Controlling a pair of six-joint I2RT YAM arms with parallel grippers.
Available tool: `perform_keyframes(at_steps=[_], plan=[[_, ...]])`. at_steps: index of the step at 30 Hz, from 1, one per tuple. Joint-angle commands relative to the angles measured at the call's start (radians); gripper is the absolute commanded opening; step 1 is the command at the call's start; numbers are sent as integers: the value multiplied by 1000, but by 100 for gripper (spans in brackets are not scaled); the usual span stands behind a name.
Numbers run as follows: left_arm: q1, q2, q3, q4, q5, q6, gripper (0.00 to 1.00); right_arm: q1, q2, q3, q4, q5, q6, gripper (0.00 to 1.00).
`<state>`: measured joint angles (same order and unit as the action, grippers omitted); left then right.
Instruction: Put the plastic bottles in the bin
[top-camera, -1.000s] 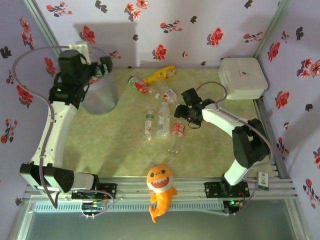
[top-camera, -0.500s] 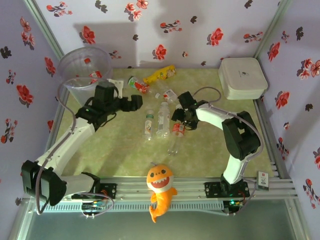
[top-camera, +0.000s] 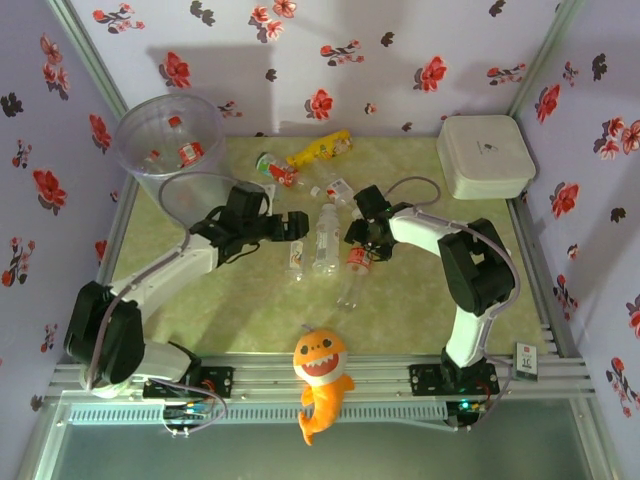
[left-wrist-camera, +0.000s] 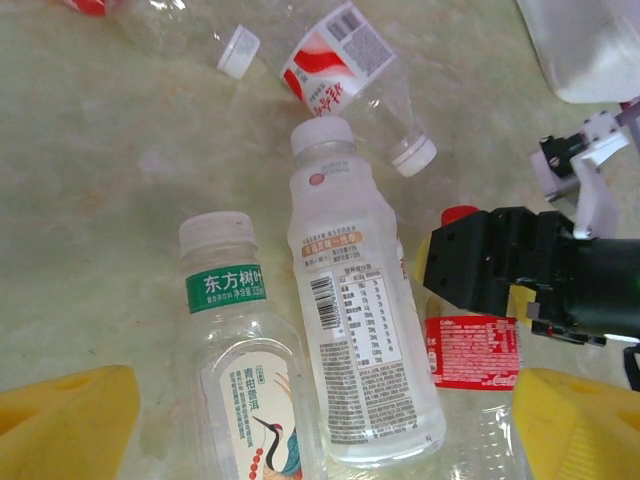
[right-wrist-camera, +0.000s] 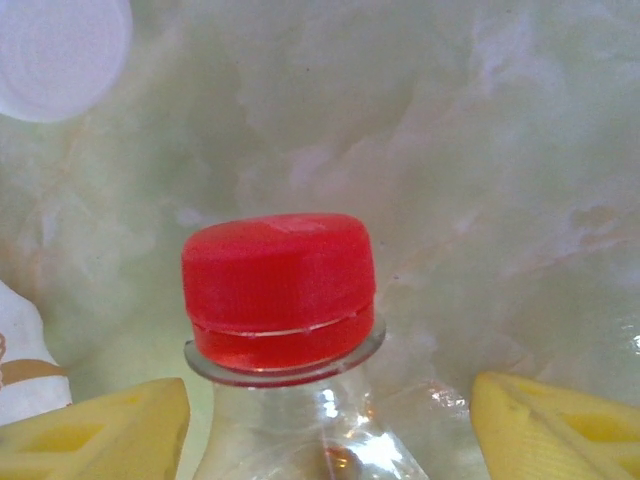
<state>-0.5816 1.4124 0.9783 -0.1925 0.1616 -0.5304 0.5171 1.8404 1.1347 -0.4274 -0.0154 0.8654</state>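
Seemingly three plastic bottles (top-camera: 187, 151) inside the bin (top-camera: 140, 105)

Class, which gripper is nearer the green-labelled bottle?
Left. The left gripper hovers over the green-labelled bottle; the right gripper is farther, across the white-labelled bottle, astride a red-capped bottle.

Six bottles (top-camera: 325, 235) on the table (top-camera: 230, 300), some in one bin (top-camera: 160, 185), one box (top-camera: 485, 155), one plush fish (top-camera: 320, 375).
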Motion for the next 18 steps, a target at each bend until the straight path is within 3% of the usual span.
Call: perform_keyframes(at_steps=[1, 18], plan=[[-17, 40, 48, 31, 6, -17, 96, 3, 24, -29, 56, 9, 8, 72], [-37, 77, 139, 3, 0, -5, 96, -57, -171, -33, -7, 59, -97, 39]])
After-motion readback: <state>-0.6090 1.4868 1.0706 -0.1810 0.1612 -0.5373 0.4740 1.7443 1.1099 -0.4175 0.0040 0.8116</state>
